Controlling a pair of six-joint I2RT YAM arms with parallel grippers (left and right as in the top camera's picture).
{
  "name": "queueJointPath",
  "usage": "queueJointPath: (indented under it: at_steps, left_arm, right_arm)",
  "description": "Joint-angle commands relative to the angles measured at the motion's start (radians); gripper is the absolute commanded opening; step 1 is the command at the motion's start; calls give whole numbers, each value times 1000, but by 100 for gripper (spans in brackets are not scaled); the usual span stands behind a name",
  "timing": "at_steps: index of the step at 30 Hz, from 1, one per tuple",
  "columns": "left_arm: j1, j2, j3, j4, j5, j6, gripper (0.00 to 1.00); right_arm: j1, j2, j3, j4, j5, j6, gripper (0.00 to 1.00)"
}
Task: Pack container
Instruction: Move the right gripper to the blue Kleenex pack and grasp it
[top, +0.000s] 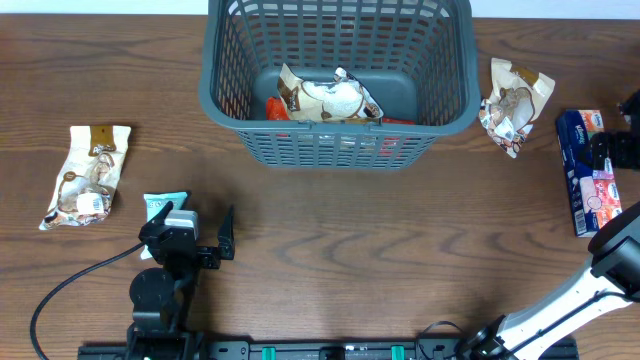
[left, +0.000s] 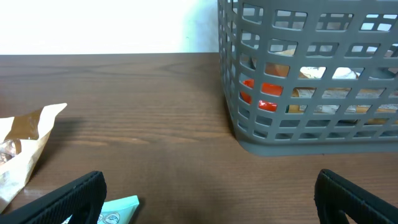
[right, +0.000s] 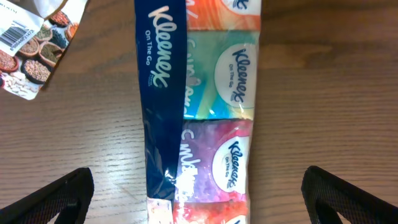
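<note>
The dark grey slotted basket (top: 338, 75) stands at the back middle of the table and holds a brown-and-white packet (top: 325, 98) and something red. It also shows in the left wrist view (left: 311, 74). My left gripper (top: 195, 232) is open and empty near the front left, its fingers (left: 208, 199) wide apart over bare wood, next to a small teal tissue pack (top: 160, 205). My right gripper (right: 199, 199) is open, its fingers straddling a long Kleenex multipack (right: 199, 106) that lies at the far right (top: 588, 170).
A brown-and-white snack packet (top: 88, 175) lies at the left and shows in the left wrist view (left: 22, 152). Another such packet (top: 513, 105) lies right of the basket, its corner in the right wrist view (right: 34, 43). A black cable (top: 70, 290) loops at the front left.
</note>
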Motion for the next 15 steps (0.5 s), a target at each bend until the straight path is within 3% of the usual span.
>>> queueJointPath:
  at_steps: [1, 15]
  left_arm:
    - [-3, 0, -20, -26, 21, -16, 99]
    - [-3, 0, -20, -25, 21, -16, 99]
  right_arm:
    - [12, 59, -4, -9, 12, 3, 99]
    - [52, 186, -4, -8, 11, 42, 99]
